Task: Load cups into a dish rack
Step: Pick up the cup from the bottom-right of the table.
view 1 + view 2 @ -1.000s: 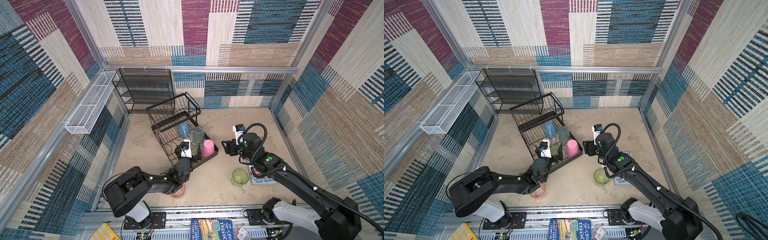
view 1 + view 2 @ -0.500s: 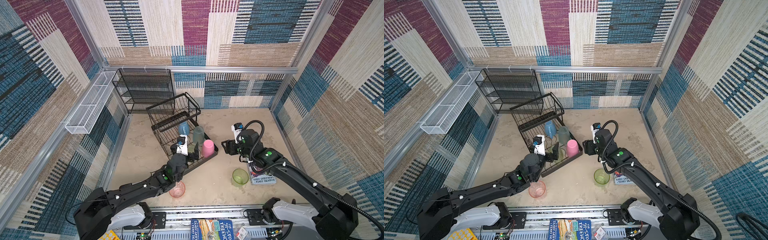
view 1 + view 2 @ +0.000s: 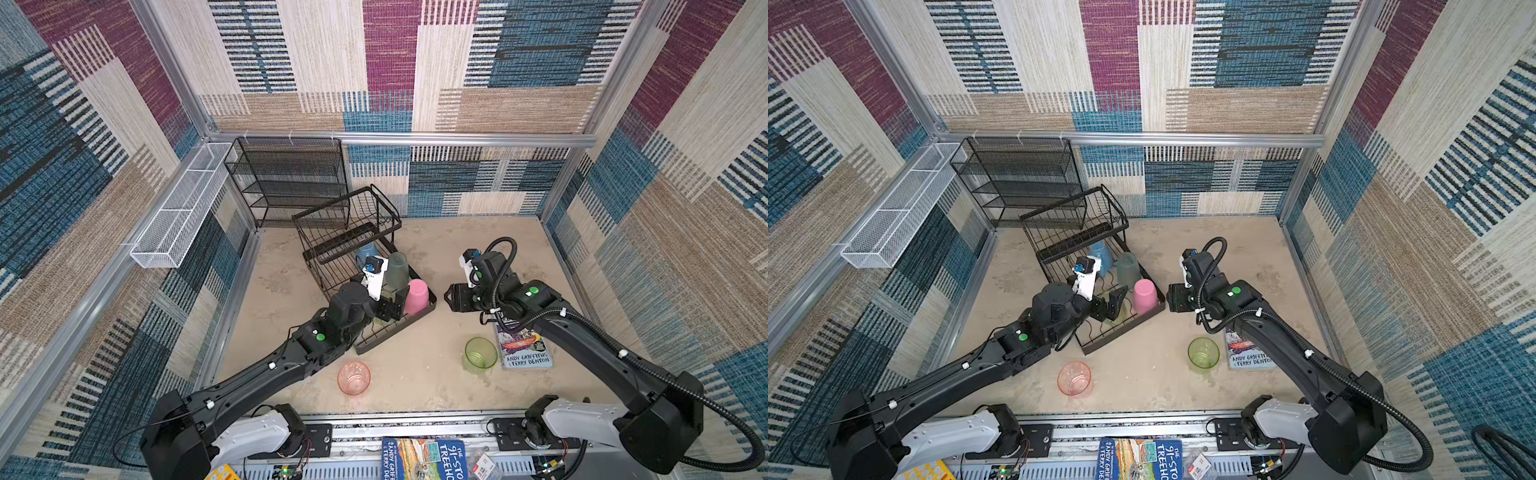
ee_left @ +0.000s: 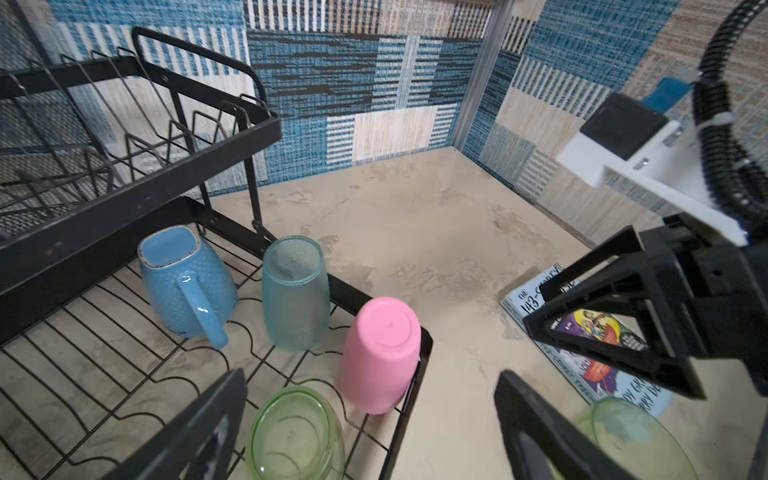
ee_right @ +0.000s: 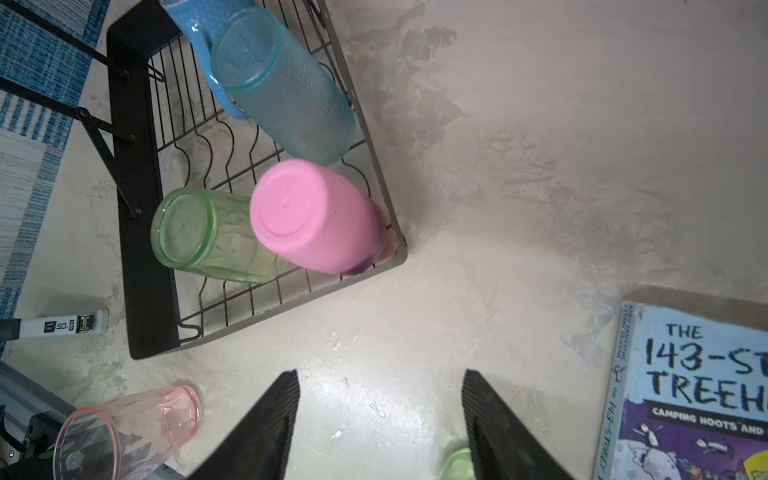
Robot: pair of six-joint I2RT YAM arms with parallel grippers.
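1. Left gripper (image 3: pixel 1111 303): the fingers (image 4: pixel 195 432) are spread wide and released, and nothing is grasped. They are held over the front part of the lower tray of the dish rack (image 3: pixel 395 328). The green cup (image 4: pixel 295 436) sits below them and the opaque pink cup (image 3: pixel 417 296) just beside them.
2. Left arm: the wrist is nearly level over the tray's near edge. The links are stretched back in an almost straight diagonal to the base at the near left.
3. Right gripper (image 5: pixel 380 415): the fingers (image 5: pixel 266 428) are parted and nothing is grasped; bare floor is seen between them. The gripper is held well above the floor, just beside the tray corner nearest the opaque pink cup, and apart from it.
4. Right arm: the wrist is positioned above the far end of the book (image 3: pixel 524 351). The links run back diagonally to the base at the near right.
5. Cups: four are set mouth down in the lower tray, namely the blue mug (image 3: pixel 368 251), the grey-teal tumbler (image 3: pixel 397 270), the opaque pink cup and the green cup. The translucent pink cup (image 3: pixel 353 377) and the second green cup (image 3: pixel 481 352) stand upright on the floor, outside the rack.
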